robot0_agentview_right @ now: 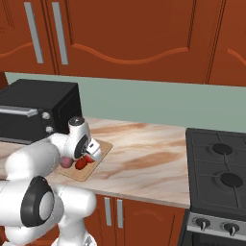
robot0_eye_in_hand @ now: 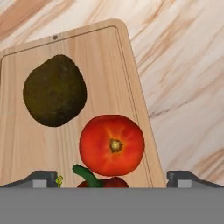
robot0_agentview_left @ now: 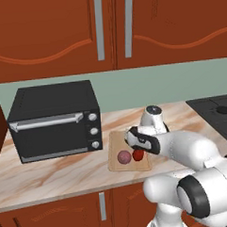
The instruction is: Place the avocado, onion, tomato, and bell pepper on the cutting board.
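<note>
The light-tan cutting board (robot0_eye_in_hand: 127,65) lies on the marble counter. On it sit the dark avocado (robot0_eye_in_hand: 54,89) and the round tomato (robot0_eye_in_hand: 112,144). The bell pepper (robot0_eye_in_hand: 105,183), with its green stem, lies at the bottom edge of the hand view. My gripper (robot0_eye_in_hand: 113,179) hovers just above the pepper, open, its fingertips (robot0_eye_in_hand: 41,179) wide apart and holding nothing. In the left base view the purplish onion (robot0_agentview_left: 124,157) rests on the cutting board (robot0_agentview_left: 119,168) beside a red vegetable, with my gripper (robot0_agentview_left: 136,143) over them. The right base view shows the gripper (robot0_agentview_right: 87,154) above the board (robot0_agentview_right: 98,156).
A black toaster oven (robot0_agentview_left: 54,119) stands on the counter left of the board. A stovetop (robot0_agentview_right: 221,163) lies at the right. Bare marble counter (robot0_agentview_right: 144,153) stretches between board and stove. Wooden cabinets hang above.
</note>
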Motion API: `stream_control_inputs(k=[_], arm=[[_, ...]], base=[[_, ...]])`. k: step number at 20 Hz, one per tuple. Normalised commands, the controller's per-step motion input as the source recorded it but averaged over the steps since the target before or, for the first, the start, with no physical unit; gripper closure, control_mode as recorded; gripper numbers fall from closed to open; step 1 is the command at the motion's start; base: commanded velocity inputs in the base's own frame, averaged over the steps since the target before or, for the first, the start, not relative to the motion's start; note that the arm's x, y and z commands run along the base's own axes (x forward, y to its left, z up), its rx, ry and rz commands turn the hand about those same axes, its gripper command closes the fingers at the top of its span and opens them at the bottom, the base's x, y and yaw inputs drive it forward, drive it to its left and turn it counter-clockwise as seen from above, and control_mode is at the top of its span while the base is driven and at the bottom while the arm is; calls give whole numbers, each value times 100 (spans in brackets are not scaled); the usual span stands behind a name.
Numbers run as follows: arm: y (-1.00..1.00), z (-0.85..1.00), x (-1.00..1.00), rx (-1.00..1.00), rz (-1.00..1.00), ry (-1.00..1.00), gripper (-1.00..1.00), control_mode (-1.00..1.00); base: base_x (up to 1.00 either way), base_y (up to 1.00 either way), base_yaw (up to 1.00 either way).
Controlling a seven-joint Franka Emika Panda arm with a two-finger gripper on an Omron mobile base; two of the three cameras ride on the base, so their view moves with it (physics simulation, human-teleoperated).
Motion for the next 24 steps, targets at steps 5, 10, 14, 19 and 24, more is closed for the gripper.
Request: stream_control_inputs(k=[5,10,14,19,24], arm=[[0,70,-45,0,2,-18,-100,-100],[0,92,-78,0,4,-21,-100,-100],[0,100,-81,0,4,-21,-100,-100],[0,100,-84,0,4,-22,-100,-100],[0,97,-72,0,3,-17,-100,-100]], base=[[0,0,0],[0,0,0],[0,0,0],[0,0,0],[0,0,0]])
